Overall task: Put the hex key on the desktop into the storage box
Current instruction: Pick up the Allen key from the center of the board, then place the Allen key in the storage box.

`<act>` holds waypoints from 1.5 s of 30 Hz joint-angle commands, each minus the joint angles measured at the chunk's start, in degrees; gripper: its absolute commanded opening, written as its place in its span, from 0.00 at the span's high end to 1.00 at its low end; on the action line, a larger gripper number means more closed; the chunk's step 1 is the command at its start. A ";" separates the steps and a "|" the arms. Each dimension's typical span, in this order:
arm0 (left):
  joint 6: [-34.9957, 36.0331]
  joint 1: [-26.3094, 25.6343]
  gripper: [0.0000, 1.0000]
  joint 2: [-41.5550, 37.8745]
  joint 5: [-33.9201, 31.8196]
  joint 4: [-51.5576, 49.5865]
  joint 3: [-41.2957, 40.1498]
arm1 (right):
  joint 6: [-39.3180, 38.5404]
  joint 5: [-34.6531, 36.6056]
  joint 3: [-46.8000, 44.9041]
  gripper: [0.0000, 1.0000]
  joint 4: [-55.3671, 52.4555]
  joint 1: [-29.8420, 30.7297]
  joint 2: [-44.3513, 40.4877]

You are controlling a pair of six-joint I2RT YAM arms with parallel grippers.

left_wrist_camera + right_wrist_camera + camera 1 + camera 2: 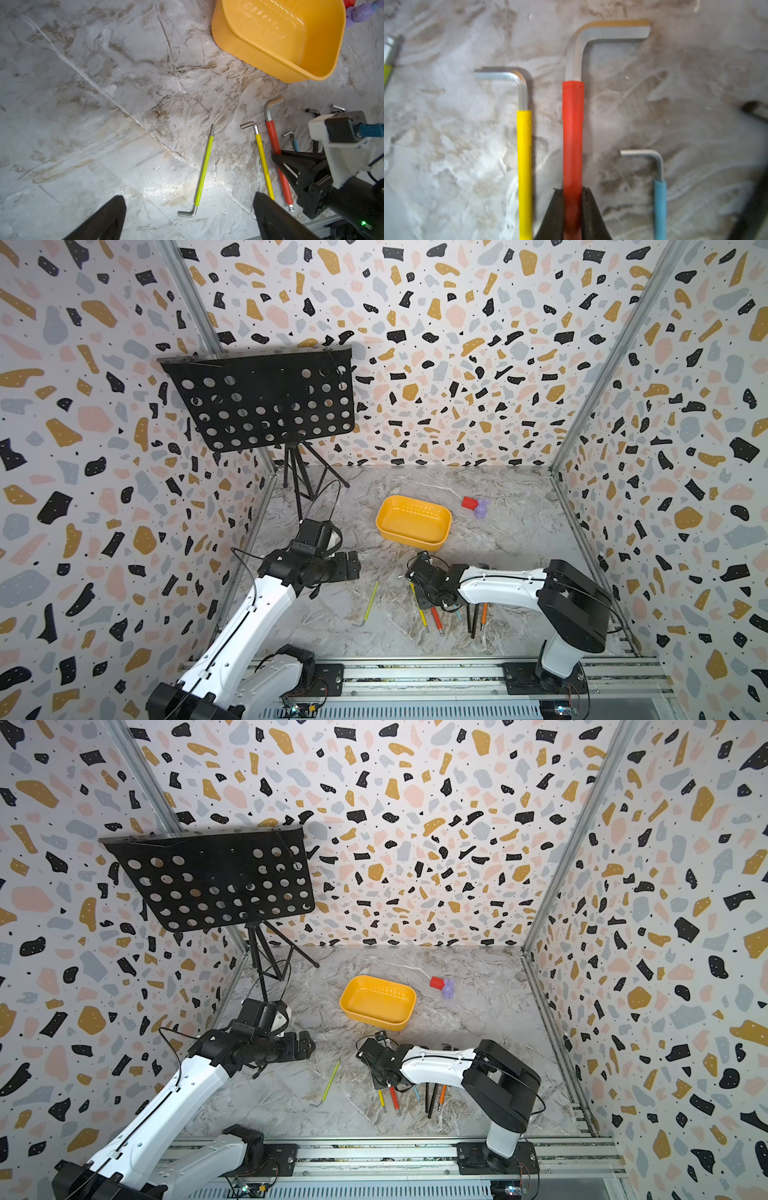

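Several hex keys with coloured sleeves lie on the marble desktop (519, 539). My right gripper (572, 190) is shut on the sleeve of the red hex key (572, 135), low over the row (424, 593). A yellow key (525, 166) and a blue key (660, 207) lie on either side of the red one. A lime-green key (371, 603) lies apart to the left. The yellow-orange storage box (411, 540) stands behind them and holds nothing. My left gripper (189, 198) hovers open over the lime-green key (204, 168), touching nothing.
A black perforated music stand (266, 402) on a tripod fills the back left corner. A small red block (469, 502) and a purple toy (482, 508) sit right of the box. Black (471, 620) and orange (483, 614) keys lie under my right arm. Patterned walls enclose three sides.
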 commanded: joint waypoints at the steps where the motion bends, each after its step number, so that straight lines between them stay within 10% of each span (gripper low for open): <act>1: 0.45 -0.11 0.00 -1.80 -1.98 0.91 0.31 | -1.40 3.36 1.37 1.00 -4.88 0.25 -7.58; 21: 0.74 -0.14 0.00 -3.42 -5.67 0.95 0.07 | -19.46 8.05 11.56 1.00 -18.00 0.26 -24.23; 45: 0.50 -0.06 0.00 -4.98 -0.83 2.04 -0.42 | -43.27 -12.31 35.38 1.00 -14.38 -17.97 1.66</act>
